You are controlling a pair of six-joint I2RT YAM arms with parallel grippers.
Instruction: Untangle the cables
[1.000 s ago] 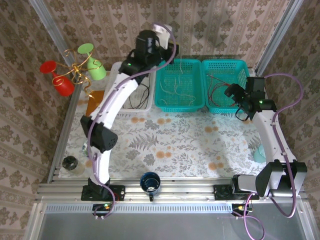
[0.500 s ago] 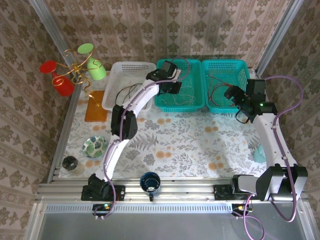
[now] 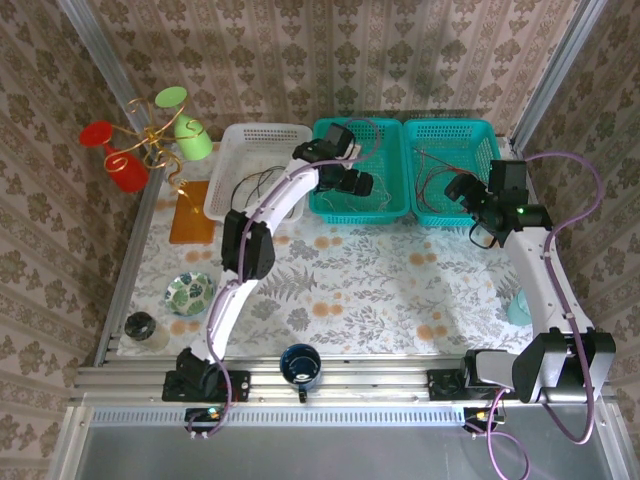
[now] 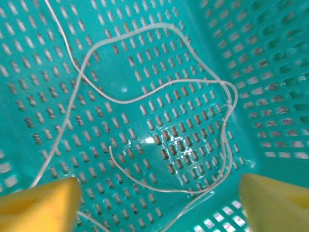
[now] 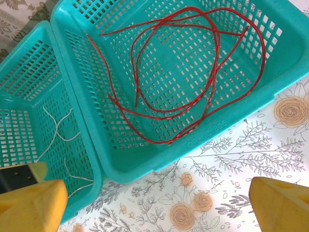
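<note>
Thin white cables (image 4: 159, 92) lie looped on the floor of the middle teal basket (image 3: 330, 208). My left gripper (image 4: 159, 208) hangs just above them, open, its yellow fingers (image 4: 38, 205) wide apart and nothing between them; from above it (image 3: 352, 184) sits inside that basket. Red cables (image 5: 193, 63) lie coiled in the right teal basket (image 5: 231, 113), also seen from above (image 3: 440, 175). My right gripper (image 5: 159, 203) is open over the tablecloth at that basket's near edge (image 3: 462, 190). Black cables (image 3: 262, 185) lie in the white basket (image 3: 228, 170).
A gold rack with red and green cups (image 3: 140, 140) stands at the far left. An orange board (image 3: 190, 215), a small patterned bowl (image 3: 188, 292), a dark jar (image 3: 141, 328) and a blue mug (image 3: 300, 365) sit on the left and near side.
My left arm came down from high over the middle teal basket into it, then its jaws opened there. The right arm has barely moved.
</note>
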